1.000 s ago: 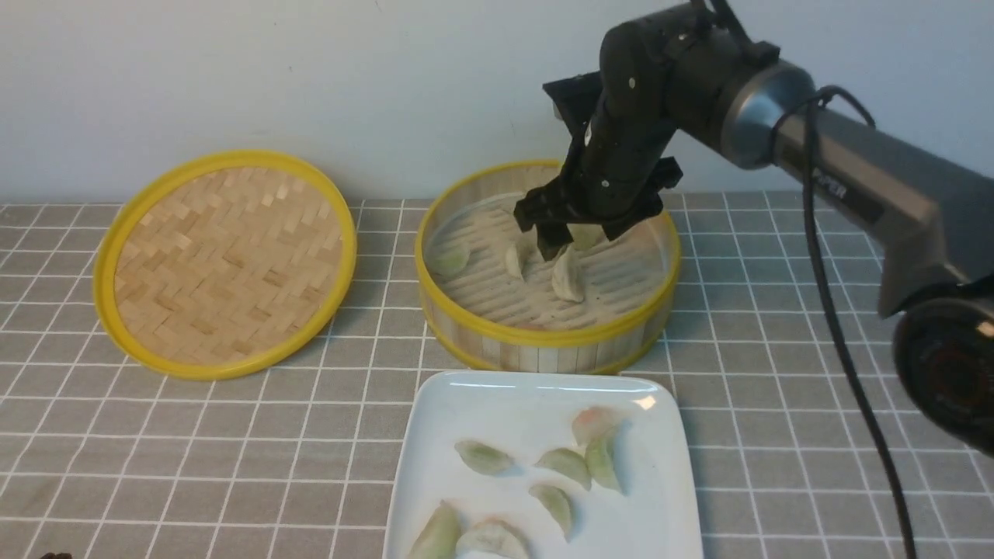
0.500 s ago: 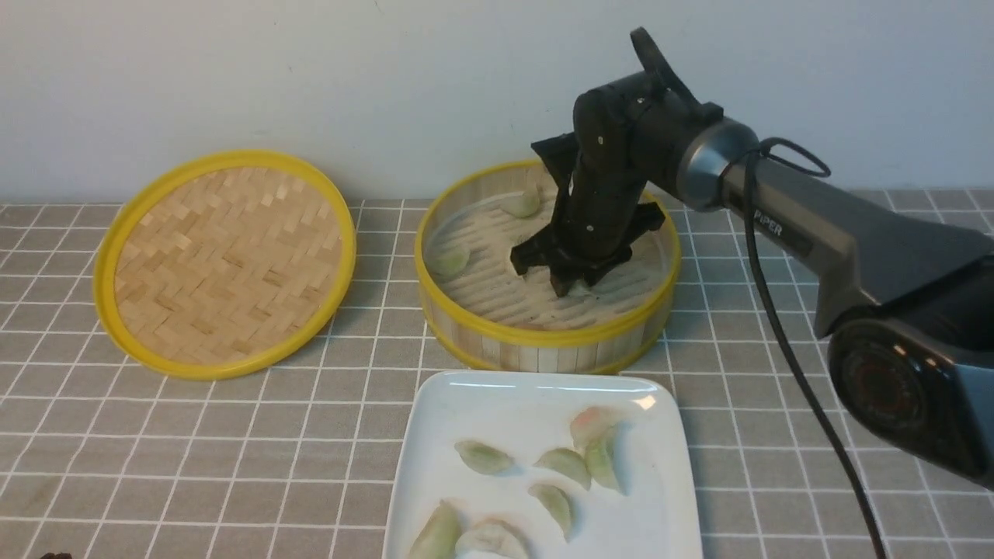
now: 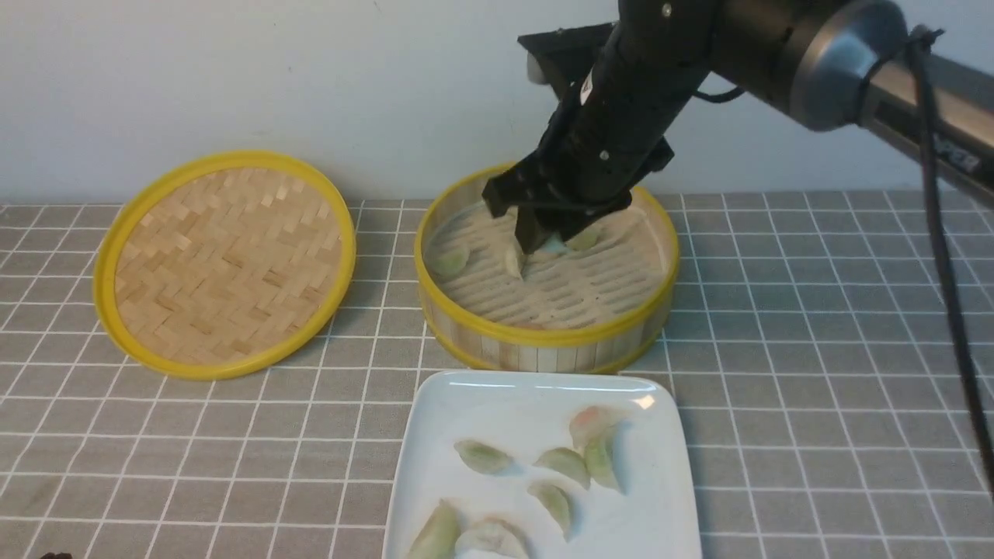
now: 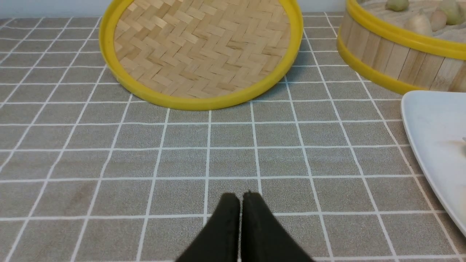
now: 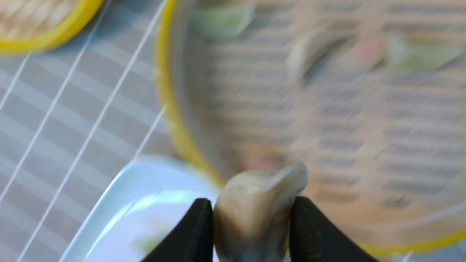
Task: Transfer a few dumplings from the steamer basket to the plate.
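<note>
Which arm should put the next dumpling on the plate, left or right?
The right arm, I think. Its gripper already holds a dumpling between its jaws, and the plate is close by. The left gripper holds nothing and points at the bare tiles.

The round lid [image 3: 227,264] is the landmark here: a flat bamboo disc with a yellow rim [image 3: 348,256] running all the way around its woven panel [image 3: 229,268]. The weave is pale tan, with a few darker brown strips scattered among the lighter ones. Beneath the lid spreads a grey tiled surface [image 3: 233,458], which continues on either side of it, crossed by white lines that form a grid of squares. Beyond the lid rises a plain wall [image 3: 233,78], pale bluish grey, with a few tiny dark specks on it; the tiled surface ends at its foot, just behind the lid.
</note>
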`<state>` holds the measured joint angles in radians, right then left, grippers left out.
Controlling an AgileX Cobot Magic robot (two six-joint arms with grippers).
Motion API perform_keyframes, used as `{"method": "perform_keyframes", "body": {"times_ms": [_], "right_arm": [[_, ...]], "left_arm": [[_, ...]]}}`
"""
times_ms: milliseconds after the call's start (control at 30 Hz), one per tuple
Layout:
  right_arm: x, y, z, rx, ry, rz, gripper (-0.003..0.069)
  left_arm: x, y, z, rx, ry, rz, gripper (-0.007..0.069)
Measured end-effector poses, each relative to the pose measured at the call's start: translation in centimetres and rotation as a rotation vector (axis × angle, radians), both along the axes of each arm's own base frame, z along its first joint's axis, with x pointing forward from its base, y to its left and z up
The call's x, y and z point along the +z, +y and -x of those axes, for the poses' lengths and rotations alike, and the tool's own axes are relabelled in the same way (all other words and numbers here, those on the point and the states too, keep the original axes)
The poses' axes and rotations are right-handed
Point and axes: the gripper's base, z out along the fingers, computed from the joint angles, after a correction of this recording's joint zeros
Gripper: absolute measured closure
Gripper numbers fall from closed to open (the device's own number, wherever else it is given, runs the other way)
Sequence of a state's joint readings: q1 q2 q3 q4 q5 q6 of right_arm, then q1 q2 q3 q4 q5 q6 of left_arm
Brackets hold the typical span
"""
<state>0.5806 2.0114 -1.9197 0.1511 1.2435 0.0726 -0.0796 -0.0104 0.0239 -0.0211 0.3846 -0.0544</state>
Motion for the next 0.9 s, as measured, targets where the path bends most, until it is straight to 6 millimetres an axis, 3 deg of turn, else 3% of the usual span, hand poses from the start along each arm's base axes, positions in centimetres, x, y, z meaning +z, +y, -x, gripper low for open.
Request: {"method": "perform_keyframes", "body": {"times_ms": [100, 200, 267, 400, 467, 567, 600, 633, 700, 800, 900], "right_arm": [[-1.4, 1.2, 2.7, 0.057, 0.062, 0.033, 0.0410], [-5.4, 3.0, 6.1, 0.143, 0.179, 0.119, 0.0410], [-7.6, 3.6, 7.2, 0.171, 0.235, 0.164, 0.0410], [-9.3, 3.9, 7.2, 0.174, 0.263, 0.189, 0.0382], [-9.4, 4.0, 7.1, 0.169, 0.260, 0.189, 0.0347], [-9.3, 3.9, 7.0, 0.153, 0.248, 0.200, 0.0198], [-9.3, 3.9, 7.0, 0.153, 0.245, 0.201, 0.0198], [-9.1, 3.8, 6.8, 0.157, 0.227, 0.212, 0.0141], [-8.7, 3.9, 6.6, 0.158, 0.206, 0.208, 0.0102], [-7.4, 3.8, 6.7, 0.158, 0.183, 0.184, 0.0132], [-4.4, 3.3, 7.5, 0.157, 0.135, 0.130, 0.0278]], "left_arm": [[0.0, 0.0, 0.0, 0.000, 0.000, 0.000, 0.0629], [0.0, 0.0, 0.0, 0.000, 0.000, 0.000, 0.0629], [0.0, 0.0, 0.0, 0.000, 0.000, 0.000, 0.0629], [0.0, 0.0, 0.0, 0.000, 0.000, 0.000, 0.0629], [0.0, 0.0, 0.0, 0.000, 0.000, 0.000, 0.0629], [0.0, 0.0, 0.0, 0.000, 0.000, 0.000, 0.0629], [0.0, 0.0, 0.0, 0.000, 0.000, 0.000, 0.0629], [0.0, 0.0, 0.0, 0.000, 0.000, 0.000, 0.0629], [0.0, 0.0, 0.0, 0.000, 0.000, 0.000, 0.0629], [0.0, 0.0, 0.0, 0.000, 0.000, 0.000, 0.0629], [0.0, 0.0, 0.0, 0.000, 0.000, 0.000, 0.0629]]}}
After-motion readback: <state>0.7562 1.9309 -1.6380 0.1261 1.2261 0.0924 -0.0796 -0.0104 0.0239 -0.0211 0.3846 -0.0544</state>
